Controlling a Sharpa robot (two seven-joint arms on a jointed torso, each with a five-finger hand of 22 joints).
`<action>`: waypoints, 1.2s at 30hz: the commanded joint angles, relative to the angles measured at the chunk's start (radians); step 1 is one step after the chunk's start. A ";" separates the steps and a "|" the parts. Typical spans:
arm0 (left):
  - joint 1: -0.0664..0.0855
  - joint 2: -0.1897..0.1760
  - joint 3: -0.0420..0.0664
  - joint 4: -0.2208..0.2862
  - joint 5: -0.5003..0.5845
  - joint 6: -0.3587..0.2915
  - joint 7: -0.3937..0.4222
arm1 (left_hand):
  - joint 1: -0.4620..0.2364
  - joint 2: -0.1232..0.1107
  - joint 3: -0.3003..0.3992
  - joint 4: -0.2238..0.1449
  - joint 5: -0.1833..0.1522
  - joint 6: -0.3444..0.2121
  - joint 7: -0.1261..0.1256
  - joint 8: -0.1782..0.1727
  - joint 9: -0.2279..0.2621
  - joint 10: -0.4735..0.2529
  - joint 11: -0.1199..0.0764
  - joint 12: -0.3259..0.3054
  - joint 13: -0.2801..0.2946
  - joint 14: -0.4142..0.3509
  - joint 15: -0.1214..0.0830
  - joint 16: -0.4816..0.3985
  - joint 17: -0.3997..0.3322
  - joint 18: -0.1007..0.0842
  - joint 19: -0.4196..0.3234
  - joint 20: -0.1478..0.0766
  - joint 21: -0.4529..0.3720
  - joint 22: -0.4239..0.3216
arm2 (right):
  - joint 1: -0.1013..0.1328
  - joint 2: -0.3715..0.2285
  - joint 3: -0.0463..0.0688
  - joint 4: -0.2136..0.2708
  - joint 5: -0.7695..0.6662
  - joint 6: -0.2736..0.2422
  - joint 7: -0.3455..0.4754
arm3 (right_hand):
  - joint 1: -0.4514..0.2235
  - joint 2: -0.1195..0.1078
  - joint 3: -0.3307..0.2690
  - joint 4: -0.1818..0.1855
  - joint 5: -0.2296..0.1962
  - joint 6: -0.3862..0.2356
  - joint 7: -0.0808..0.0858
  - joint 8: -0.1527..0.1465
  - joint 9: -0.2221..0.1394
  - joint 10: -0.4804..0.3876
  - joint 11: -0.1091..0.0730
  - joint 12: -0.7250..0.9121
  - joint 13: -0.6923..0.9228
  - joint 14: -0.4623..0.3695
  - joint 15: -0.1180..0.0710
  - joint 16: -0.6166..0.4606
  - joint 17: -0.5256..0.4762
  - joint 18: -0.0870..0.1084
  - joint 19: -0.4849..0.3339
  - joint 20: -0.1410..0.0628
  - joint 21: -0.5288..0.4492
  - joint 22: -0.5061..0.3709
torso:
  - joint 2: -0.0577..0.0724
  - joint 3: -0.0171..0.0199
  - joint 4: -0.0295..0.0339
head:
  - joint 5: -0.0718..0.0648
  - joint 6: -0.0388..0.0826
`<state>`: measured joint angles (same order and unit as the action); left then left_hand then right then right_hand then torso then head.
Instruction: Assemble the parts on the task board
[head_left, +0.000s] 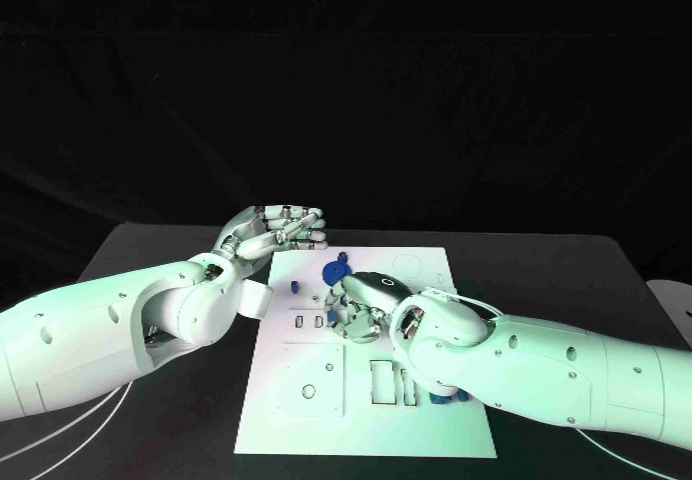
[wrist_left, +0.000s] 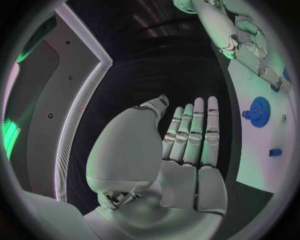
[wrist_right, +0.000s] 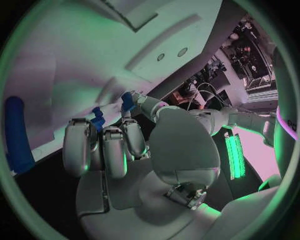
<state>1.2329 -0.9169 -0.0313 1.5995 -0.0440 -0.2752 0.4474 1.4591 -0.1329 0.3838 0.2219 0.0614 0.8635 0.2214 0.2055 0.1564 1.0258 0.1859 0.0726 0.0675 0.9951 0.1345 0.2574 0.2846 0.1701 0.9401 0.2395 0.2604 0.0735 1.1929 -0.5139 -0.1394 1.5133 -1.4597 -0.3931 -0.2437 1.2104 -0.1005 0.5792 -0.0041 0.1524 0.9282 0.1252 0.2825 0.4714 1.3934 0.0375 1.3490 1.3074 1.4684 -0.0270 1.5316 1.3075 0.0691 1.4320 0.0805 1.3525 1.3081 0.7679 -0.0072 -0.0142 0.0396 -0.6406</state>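
Right hand (head_left: 378, 300) is mid-frame above the task board (head_left: 418, 420), fingers curled down around a small blue part (head_left: 335, 317); whether it's actually pinched, can't tell. Left hand (head_left: 270, 232), upper left, is flat, fingers together, holding nothing. Risk: the part tilts and jams at its slot, since the fingers hide it.

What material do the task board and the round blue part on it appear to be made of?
The task board looks like matte white plastic or painted sheet: flat, thin, with clean cutouts. The round blue part looks like moulded or printed plastic: even colour, dull surface, toothed rim. Neither is certain.
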 joint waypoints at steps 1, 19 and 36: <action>0.000 0.002 0.001 0.002 0.000 0.005 0.011 | 0.005 0.000 0.008 0.000 -0.005 -0.004 0.026 -0.004 0.001 -0.003 0.003 -0.005 0.001 -0.004 0.004 -0.005 0.001 0.013 0.000 0.003 -0.006 -0.001 | -0.004 0.005 -0.001 -0.003 -0.051 0.010 -0.011 | -0.003 -0.009 -0.004 0.005 -0.003 0.002 -0.009 0.067 0.080 0.000 -0.001 0.002 0.029 0.076 -0.004 -0.004 0.141 -0.009 -0.004 -0.002 -0.004 0.069 | 0.000 0.0005 -0.0009 | 0.004 -0.001; 0.000 0.002 0.001 0.005 0.001 0.010 0.005 | 0.004 0.000 0.008 0.000 -0.005 -0.004 0.026 -0.004 0.002 -0.003 0.003 -0.005 0.001 -0.005 0.004 -0.005 0.002 0.013 0.000 0.003 -0.007 -0.001 | -0.012 0.027 -0.005 -0.036 -0.064 0.015 -0.005 | -0.005 -0.013 -0.006 0.004 -0.004 0.003 -0.010 0.068 0.080 -0.001 -0.002 0.002 0.028 0.076 -0.005 -0.005 0.141 -0.009 -0.003 -0.003 -0.004 0.070 | 0.000 0.0004 -0.0004 | 0.007 -0.010; 0.000 0.001 0.001 0.004 0.001 0.011 0.005 | 0.004 0.000 0.008 0.000 -0.005 -0.004 0.026 -0.004 0.002 -0.003 0.003 -0.005 0.001 -0.005 0.004 -0.005 0.002 0.013 0.000 0.003 -0.007 -0.001 | -0.017 0.032 -0.008 -0.052 -0.056 0.032 0.010 | -0.023 -0.039 -0.017 0.010 0.007 -0.032 0.005 0.048 0.066 -0.015 0.009 -0.013 0.015 0.074 0.003 -0.008 0.134 -0.008 -0.008 0.001 -0.016 0.063 | 0.000 0.0003 -0.0013 | 0.010 -0.015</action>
<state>1.2329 -0.9172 -0.0315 1.6013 -0.0439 -0.2745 0.4448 1.4591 -0.1329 0.3838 0.2220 0.0614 0.8635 0.2214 0.2055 0.1563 1.0258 0.1859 0.0726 0.0675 0.9951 0.1344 0.2574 0.2853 0.1701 0.9401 0.2395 0.2604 0.0737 1.1822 -0.4812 -0.1417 1.4659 -1.5099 -0.3988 -0.2313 1.1859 -0.1285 0.5669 0.0058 0.1568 0.9034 0.1318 0.3371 0.5429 1.3842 0.0467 1.3399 1.3080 1.4684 -0.0270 1.5277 1.3074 0.0691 1.4320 0.0806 1.3397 1.3076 0.7677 -0.0071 -0.0156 0.0492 -0.6552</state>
